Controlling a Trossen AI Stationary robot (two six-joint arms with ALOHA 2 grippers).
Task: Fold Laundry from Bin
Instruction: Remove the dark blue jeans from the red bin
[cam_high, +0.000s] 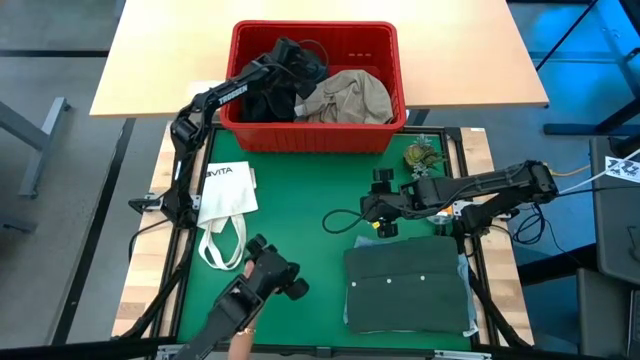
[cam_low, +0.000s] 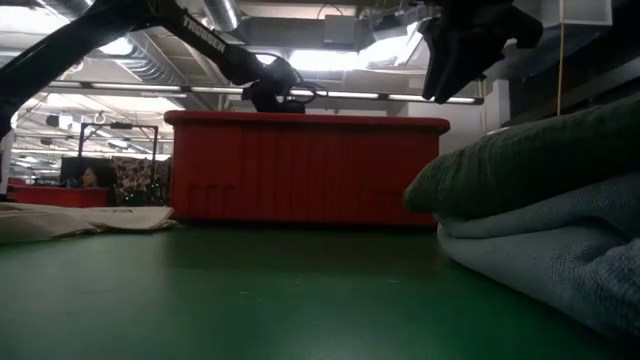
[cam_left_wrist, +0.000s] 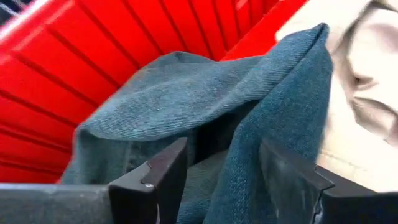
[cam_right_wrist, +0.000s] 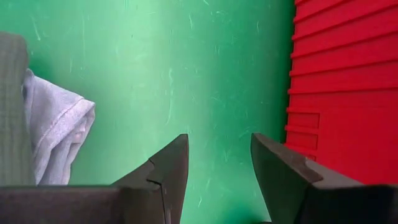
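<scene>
From above, a green mat (cam_high: 300, 200) covers the tabletop, with a pale wooden table (cam_high: 180, 60) behind it and grey floor around. The red bin (cam_high: 385, 90) sits at the mat's far edge, holding dark garments (cam_high: 265, 105) and a khaki-beige piece (cam_high: 350, 95). The left gripper (cam_high: 298, 58) reaches down into the bin over the dark cloth. The right gripper (cam_high: 380, 205) hangs above the mat, between the bin and a folded dark green garment (cam_high: 405, 285) lying at the near right. A white tote bag (cam_high: 225, 195) lies on the left side of the mat.

At table height, the bin's slotted wall (cam_low: 300, 170) stands across the middle; ceiling lights and pipes fill the room behind. The left gripper (cam_low: 275, 90) shows just above the rim. The folded stack (cam_low: 540, 200) rises on the right, dark green over a lighter grey layer.

The left wrist camera shows the jaws well apart, a fold of blue denim (cam_left_wrist: 249, 112) bunched between them, lying against them but not pinched. Khaki cloth (cam_left_wrist: 367, 93) lies beside the denim, red ribbed wall (cam_left_wrist: 74, 56) behind.

The right wrist camera shows jaws standing open and holding nothing, over bare green mat (cam_right_wrist: 186, 74), with the bin's outer wall (cam_right_wrist: 348, 93) to one side and a grey cloth edge (cam_right_wrist: 56, 130) to the other.
</scene>
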